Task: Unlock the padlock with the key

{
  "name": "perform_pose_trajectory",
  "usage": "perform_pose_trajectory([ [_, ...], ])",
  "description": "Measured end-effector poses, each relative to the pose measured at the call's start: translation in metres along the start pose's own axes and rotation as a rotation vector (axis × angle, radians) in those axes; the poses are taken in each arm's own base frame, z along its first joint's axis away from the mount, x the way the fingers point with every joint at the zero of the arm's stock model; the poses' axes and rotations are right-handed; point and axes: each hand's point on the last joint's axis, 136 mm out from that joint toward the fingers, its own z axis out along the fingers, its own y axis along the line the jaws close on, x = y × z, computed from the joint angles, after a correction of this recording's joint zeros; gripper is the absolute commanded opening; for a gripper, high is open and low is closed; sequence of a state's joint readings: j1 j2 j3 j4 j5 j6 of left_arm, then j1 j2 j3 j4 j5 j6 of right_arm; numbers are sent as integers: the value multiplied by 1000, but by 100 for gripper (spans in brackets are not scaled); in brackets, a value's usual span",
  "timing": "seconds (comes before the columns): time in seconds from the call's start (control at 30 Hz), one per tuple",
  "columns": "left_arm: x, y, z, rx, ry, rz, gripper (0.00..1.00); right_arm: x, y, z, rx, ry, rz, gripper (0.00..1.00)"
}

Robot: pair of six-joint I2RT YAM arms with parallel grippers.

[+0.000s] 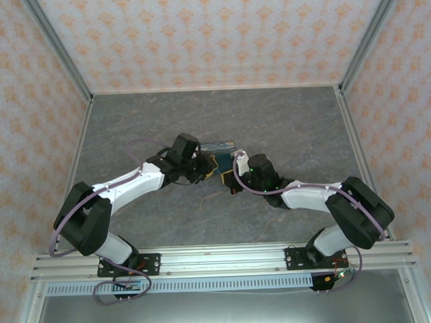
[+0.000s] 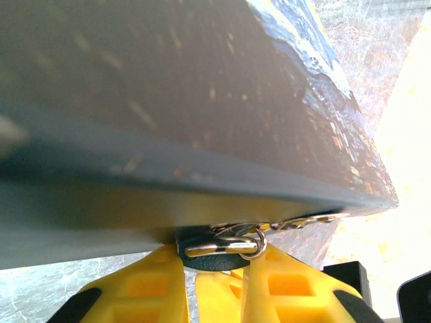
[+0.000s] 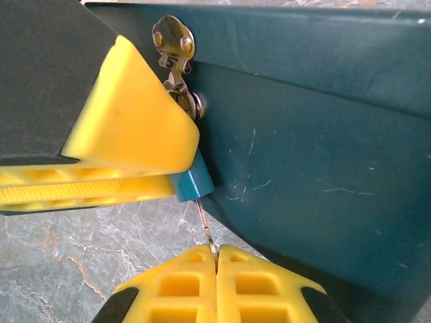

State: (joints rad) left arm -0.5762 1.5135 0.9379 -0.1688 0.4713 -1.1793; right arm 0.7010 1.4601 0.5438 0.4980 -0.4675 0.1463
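Observation:
The teal padlock (image 3: 192,183) hangs from a metal hasp (image 3: 174,47) on the side of the dark box (image 3: 316,134). My left gripper (image 2: 217,266) is shut on the padlock (image 2: 215,261), with the steel shackle (image 2: 225,246) lying just above its yellow fingers (image 3: 128,134). The key (image 3: 207,229), a thin metal sliver, runs from the padlock's lower end down into my right gripper (image 3: 217,254), which is shut on it. From above, both grippers meet at the box (image 1: 218,146): the left gripper (image 1: 207,169) on one side and the right gripper (image 1: 230,182) on the other.
The box stands mid-table on the grey marbled surface (image 1: 285,123). Patterned walls with metal frame posts (image 1: 59,50) close in the left, right and back sides. Open tabletop lies behind the box and to both sides of it.

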Motion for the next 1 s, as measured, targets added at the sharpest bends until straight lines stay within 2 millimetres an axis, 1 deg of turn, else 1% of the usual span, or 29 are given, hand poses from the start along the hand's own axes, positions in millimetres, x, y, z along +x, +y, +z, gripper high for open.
perform_pose_trajectory([
  [0.27, -2, -4, -2, 4, -3, -2, 19, -2, 0, 1, -5, -13, -4, 0],
  [0.63, -2, -3, -2, 1, -7, -2, 18, -1, -4, 7, -58, -8, 22, 0],
  [1.0, -4, -9, -4, 11, -9, 8, 18, -8, -6, 2, -115, -16, 52, 0],
])
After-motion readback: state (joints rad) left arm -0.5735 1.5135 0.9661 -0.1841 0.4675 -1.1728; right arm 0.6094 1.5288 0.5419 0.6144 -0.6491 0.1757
